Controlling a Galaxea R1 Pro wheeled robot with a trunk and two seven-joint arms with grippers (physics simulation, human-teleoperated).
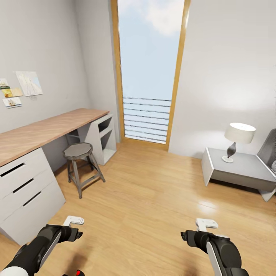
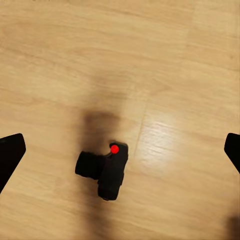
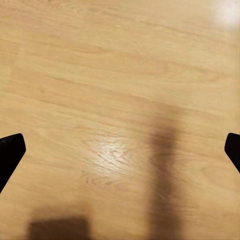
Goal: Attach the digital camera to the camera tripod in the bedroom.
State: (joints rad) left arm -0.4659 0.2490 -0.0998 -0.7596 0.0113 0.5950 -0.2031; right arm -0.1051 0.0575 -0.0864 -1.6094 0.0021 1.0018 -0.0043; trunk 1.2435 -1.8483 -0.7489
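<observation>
Both grippers, left (image 1: 74, 227) and right (image 1: 202, 229), hung with jaws apart over the wood floor (image 1: 153, 191), the left poised directly above the digital camera (image 2: 104, 170) lying there, seemingly for a pickup.

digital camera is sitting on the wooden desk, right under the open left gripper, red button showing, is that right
Not quite. The digital camera lies on the light wood floor, not on the desk. The left wrist view shows it on the planks, between the wide-apart fingertips of the left gripper, red button showing. The rest holds.
</observation>
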